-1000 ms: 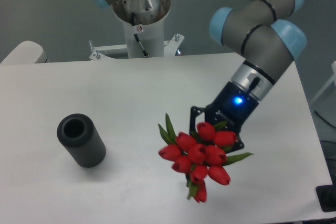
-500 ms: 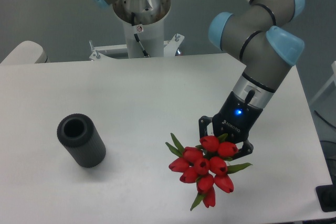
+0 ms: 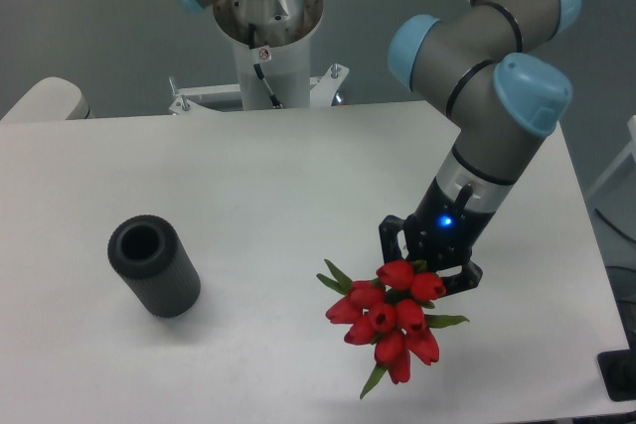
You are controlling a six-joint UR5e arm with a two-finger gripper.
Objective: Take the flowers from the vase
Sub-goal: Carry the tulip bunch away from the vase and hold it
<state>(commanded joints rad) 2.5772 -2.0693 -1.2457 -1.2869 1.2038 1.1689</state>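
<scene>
The flowers [image 3: 391, 320] hang in the lower right of the frame, out of the vase [image 3: 154, 265], which stands alone at the lower left with its round hole open to view. The two are well apart, with bare white table [image 3: 278, 186] between them.

The gripper [image 3: 425, 263] sits just above the red buds, at the end of the grey arm [image 3: 487, 96] that reaches down from the upper right. Its black body shows a small blue light. The buds and leaves hide the fingertips, so I cannot see how far the jaws stand; the bunch hangs from them, stems hidden behind the heads, so it looks pinched there.

Compared with a second ago, the bunch has moved a little right and down in the frame. Then it spread wider, with its leftmost bud and leaves further left; now it looks tighter and more compact, heads pointing toward the camera. The wrist has turned too: the lower arm stands steeper than before, and the blue elbow caps sit a touch further left. Half a second ago the pose was already close to this one, with only a slight shift since.

The vase has not moved at all. The robot base [image 3: 263, 7] at the top of the frame also looks the same.
</scene>
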